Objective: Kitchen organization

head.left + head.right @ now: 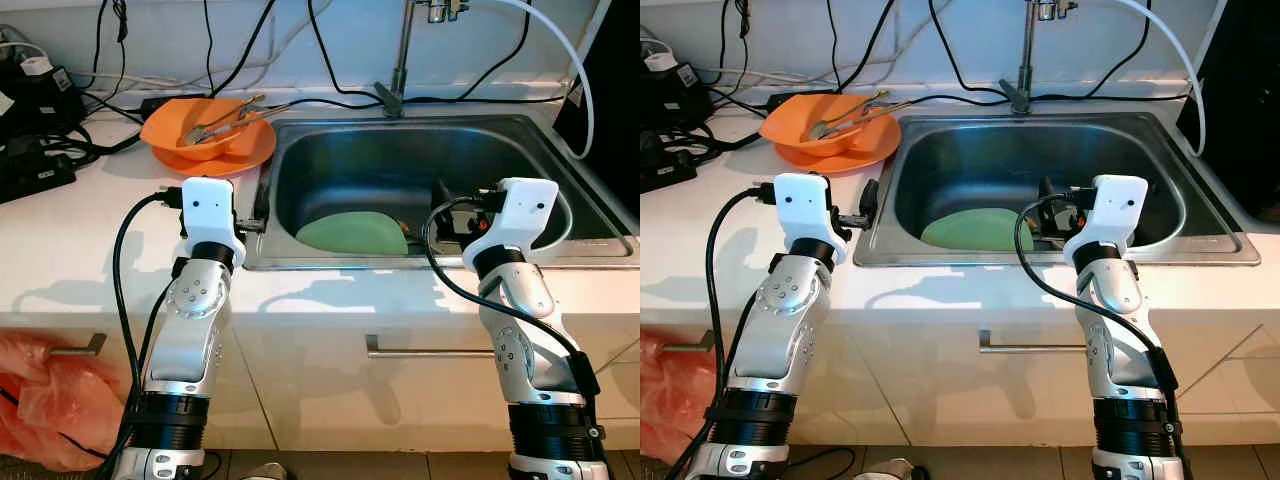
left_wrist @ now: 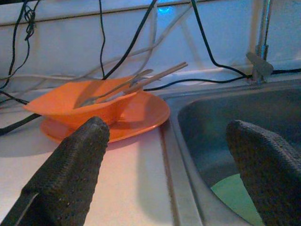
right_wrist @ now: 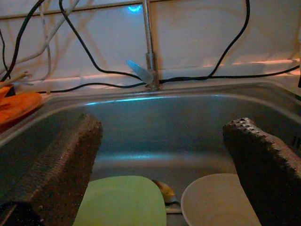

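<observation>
Two silver arms reach forward from the white countertop [image 1: 90,250] edge toward the stainless steel sink basin [image 1: 330,170], which sits recessed in the counter with a chrome tap post [image 1: 402,60] at its back rim. Left gripper [image 2: 176,169] hovers over the counter at the basin's left rim, fingers [image 2: 70,174] spread wide, nothing between them. Right gripper [image 3: 162,174] sits over the basin's near right part, fingers [image 3: 61,165] also spread wide and empty. Pale green flat plate [image 1: 352,234] lies on the basin floor near the front wall; just beside it, on its right, a cream round plate [image 3: 218,200], and between the two a small brownish utensil, type unclear. Orange plastic plate [image 1: 215,152] rests on the counter just left of the sink, an orange plastic bowl [image 1: 185,125] stacked on it, tilted. Pieces of cutlery lie in that bowl, handles sticking out over its rim toward the sink. Black cables [image 1: 60,150] run along the counter's back and up the wall. Orange-red plastic bag [image 1: 40,400] hangs low at the cabinet front, left side.
</observation>
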You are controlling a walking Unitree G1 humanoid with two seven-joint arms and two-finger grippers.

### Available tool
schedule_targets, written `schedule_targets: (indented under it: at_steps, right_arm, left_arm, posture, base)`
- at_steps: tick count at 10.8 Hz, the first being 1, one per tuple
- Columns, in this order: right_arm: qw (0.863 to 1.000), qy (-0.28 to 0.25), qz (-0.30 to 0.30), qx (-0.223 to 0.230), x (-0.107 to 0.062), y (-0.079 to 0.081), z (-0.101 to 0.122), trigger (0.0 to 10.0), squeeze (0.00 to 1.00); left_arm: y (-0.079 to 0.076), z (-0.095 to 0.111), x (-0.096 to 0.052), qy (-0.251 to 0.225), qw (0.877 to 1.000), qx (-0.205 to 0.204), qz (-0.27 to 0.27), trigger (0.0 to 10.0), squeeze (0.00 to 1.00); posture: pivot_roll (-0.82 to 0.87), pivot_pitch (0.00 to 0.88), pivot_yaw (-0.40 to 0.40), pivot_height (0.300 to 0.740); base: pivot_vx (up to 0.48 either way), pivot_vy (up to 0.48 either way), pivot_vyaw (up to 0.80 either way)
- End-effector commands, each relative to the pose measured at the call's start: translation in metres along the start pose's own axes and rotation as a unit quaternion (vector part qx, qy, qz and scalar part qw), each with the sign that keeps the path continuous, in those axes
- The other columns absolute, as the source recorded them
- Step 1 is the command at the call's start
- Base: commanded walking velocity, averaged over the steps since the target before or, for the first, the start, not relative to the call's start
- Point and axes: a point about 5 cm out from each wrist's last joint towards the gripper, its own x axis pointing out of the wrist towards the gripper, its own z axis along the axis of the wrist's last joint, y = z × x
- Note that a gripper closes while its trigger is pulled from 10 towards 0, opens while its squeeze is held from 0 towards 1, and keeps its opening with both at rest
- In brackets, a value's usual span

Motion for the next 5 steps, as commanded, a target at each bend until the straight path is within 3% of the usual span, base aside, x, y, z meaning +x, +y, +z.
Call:
schedule_targets:
  at_steps: [1, 5]
  right_arm:
    - [1.000, 0.001, 0.001, -0.003, -0.0010, 0.0029, -0.0023, 10.0, 0.00]
    - [0.999, -0.016, 0.007, -0.033, 0.0022, 0.0070, 0.0015, 10.0, 0.00]
  left_arm:
    - [0.0020, 0.0037, 0.0023, -0.006, 1.000, 0.006, 0.006, 10.0, 0.00]
    - [0.0091, 0.0098, 0.0086, -0.016, 1.000, 0.017, 0.021, 10.0, 0.00]
  posture:
    - [0.19, 0.000, 0.077, 0.740]
    - [0.19, 0.000, 0.065, 0.740]
  base:
    - [0.000, 0.000, 0.00]
    - [0.000, 0.000, 0.00]
